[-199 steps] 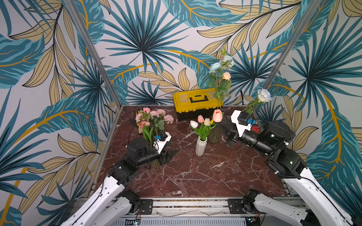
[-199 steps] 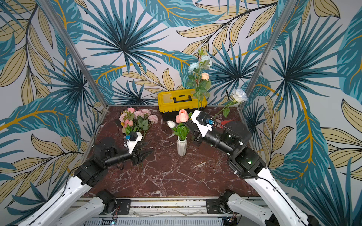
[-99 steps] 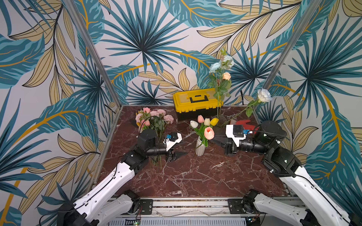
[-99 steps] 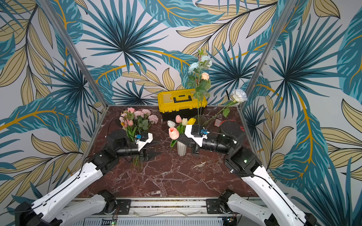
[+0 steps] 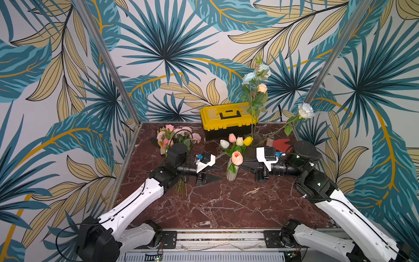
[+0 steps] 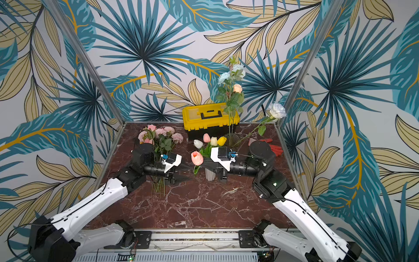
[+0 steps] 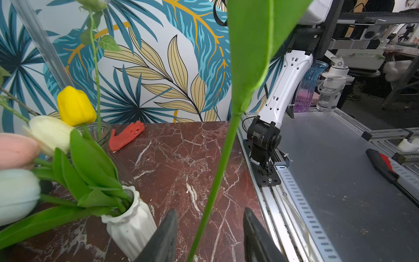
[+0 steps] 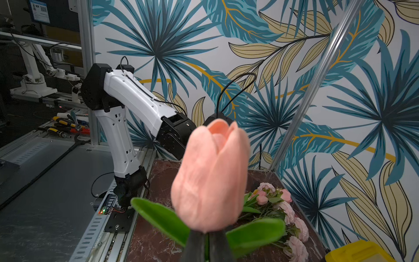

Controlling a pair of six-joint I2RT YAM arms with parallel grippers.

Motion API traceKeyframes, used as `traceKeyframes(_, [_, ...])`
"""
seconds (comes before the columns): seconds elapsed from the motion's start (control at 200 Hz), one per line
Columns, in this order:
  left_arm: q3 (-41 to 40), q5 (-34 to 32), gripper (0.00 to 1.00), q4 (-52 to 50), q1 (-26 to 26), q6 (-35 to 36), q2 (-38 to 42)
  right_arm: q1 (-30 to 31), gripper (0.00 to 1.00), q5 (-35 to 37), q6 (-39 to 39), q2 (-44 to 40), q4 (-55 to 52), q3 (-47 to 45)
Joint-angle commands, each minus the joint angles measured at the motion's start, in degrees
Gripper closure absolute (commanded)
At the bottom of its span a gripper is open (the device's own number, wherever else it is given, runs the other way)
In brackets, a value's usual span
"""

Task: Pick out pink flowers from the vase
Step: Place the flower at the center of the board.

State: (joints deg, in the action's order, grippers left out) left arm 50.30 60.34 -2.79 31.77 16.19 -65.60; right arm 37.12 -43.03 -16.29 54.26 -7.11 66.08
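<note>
My right gripper (image 5: 241, 167) (image 6: 200, 167) (image 8: 207, 234) is shut on the stem of a coral-pink tulip (image 5: 237, 158) (image 6: 197, 158) (image 8: 210, 177), just under the bloom, in front of the white ribbed vase (image 5: 231, 174) (image 7: 131, 229). The tulip's green stem (image 7: 217, 177) runs between the fingers of my left gripper (image 5: 218, 174) (image 6: 189, 172) (image 7: 210, 211), which is open and clear of it on both sides. Another pink tulip (image 5: 232, 137) (image 7: 15, 149) stands in the vase with white and yellow ones. A heap of pink flowers (image 5: 179, 136) (image 6: 161, 136) (image 8: 285, 211) lies at the back left.
A yellow toolbox (image 5: 226, 118) stands at the back. Beside it a glass vase (image 5: 256, 139) holds tall pale blue, peach and white roses. A red glove (image 5: 281, 144) lies at the back right. The table's front edge (image 7: 247, 158) runs well clear of the stem.
My right gripper has carried the tulip down and leftward to the front of the vase. My left arm has swung right to meet it, and its jaws are open around the stem.
</note>
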Motion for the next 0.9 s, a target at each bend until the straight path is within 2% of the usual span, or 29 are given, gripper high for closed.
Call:
traceKeyframes(0.0, [1.25, 1.03, 0.54, 1.12, 0.73, -0.19, -0.20, 0.08, 1.00, 0.92, 1.45, -0.80, 3.16, -2.03])
traceKeyframes(0.1, [1.07, 1.27, 0.58, 1.14, 1.10, -0.62, -0.96, 0.11, 1.00, 1.25, 1.97, -0.82, 4.06, -2.54])
traceKeyframes(0.185, [1.07, 1.20, 0.66, 1.12, 1.21, -0.63, -1.45, 0.12, 1.00, 1.11, 2.23, -0.66, 4.21, -2.63])
traceKeyframes(0.456, [1.46, 0.83, 1.00, 1.13, 1.36, -0.80, -2.60, 0.05, 1.00, 0.65, 3.07, -0.82, 4.61, -3.24])
traceKeyframes(0.641, [0.87, -0.55, 1.00, 1.27, 1.37, -1.43, -1.61, 0.09, 1.00, 2.11, 2.28, -1.25, 3.85, -3.84])
traceKeyframes(0.756, [-0.80, -3.07, 1.00, 3.78, 1.20, -4.24, 0.56, 0.07, 0.69, 6.01, 1.86, -1.94, 2.26, -3.90])
traceKeyframes(0.821, [-2.98, -5.39, 1.00, 6.58, 0.81, -6.45, 2.86, 0.09, 0.61, 7.55, 1.53, -2.89, 1.72, -4.18])
traceKeyframes(0.896, [-5.64, -10.05, 1.00, 9.01, 0.32, -10.11, 6.26, 0.07, 0.59, 9.51, 0.11, -4.49, 0.87, -4.21])
